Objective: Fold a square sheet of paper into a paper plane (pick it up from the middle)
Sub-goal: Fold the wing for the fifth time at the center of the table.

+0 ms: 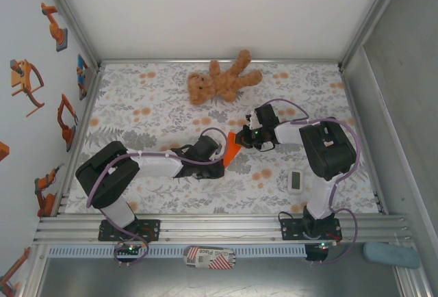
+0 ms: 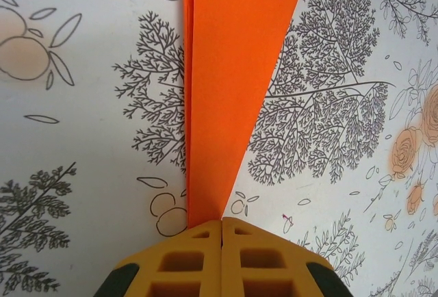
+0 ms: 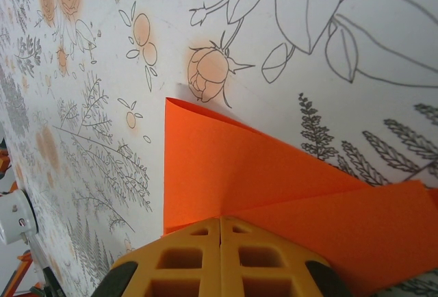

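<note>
paper (image 2: 233, 71) bright orange, folded narrow, tapering, creased lengthwise.

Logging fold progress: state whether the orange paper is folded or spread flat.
Folded. The orange paper is a slim wedge with a doubled edge; the right wrist view shows overlapping flaps.

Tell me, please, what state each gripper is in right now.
Left gripper: shut on the folded orange paper.
Right gripper: shut on the same paper.
</note>
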`<state>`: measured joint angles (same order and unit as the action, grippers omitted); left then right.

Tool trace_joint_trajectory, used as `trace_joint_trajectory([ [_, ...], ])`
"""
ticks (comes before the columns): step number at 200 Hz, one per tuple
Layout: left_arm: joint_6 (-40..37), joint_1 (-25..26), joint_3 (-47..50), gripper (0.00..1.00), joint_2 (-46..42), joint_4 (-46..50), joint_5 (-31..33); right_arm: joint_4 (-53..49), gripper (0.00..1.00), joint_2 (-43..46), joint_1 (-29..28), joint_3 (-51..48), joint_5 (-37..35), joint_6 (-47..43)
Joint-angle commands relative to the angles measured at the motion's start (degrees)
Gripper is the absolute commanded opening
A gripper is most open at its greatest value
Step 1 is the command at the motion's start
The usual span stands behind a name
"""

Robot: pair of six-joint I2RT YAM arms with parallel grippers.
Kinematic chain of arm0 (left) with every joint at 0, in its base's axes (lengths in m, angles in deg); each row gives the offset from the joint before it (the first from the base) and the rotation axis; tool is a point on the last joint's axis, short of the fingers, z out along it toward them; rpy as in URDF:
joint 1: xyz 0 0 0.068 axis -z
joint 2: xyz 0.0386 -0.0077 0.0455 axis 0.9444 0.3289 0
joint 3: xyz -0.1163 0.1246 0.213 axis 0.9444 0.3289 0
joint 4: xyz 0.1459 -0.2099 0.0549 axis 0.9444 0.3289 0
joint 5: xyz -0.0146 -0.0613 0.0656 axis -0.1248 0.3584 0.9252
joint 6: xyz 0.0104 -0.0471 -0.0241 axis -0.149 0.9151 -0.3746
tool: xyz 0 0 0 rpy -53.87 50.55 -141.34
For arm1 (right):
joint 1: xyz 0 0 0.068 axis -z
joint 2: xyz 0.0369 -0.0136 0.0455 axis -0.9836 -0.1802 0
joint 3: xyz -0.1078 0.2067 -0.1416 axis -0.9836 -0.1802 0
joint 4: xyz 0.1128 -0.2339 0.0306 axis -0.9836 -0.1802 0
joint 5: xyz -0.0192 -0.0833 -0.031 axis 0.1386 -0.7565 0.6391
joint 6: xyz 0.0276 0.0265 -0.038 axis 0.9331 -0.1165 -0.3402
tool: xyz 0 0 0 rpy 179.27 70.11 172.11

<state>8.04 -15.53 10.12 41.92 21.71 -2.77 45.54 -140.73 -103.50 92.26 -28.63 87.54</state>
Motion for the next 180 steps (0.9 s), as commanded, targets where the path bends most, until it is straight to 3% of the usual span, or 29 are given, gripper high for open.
trace_joint_trajectory([
  [1, 0.98, 1.51, 4.22, 0.00, 1.32, 15.49, -2.59, -5.52, 0.00, -2.38, 0.50, -1.18, -9.85, -1.32],
  [71, 2.27, 1.51, 7.12, 0.00, -2.47, 14.22, -3.31, -5.76, 0.00, -2.85, 0.46, -1.06, -9.91, -1.69],
  [106, 0.38, 1.50, 3.60, 0.00, -2.65, 16.28, -2.90, -5.75, 0.00, 1.03, 0.36, -0.91, -8.18, -1.83],
  [146, -2.37, 0.91, -2.14, 0.00, -11.28, 17.52, -3.07, -8.05, 0.00, 5.24, 0.28, 0.51, -6.08, -3.11],
  [180, -2.98, -2.38, -4.93, 0.04, -11.83, 15.86, -2.93, -7.75, 0.00, 10.76, -0.11, -0.02, -4.80, -2.42],
])
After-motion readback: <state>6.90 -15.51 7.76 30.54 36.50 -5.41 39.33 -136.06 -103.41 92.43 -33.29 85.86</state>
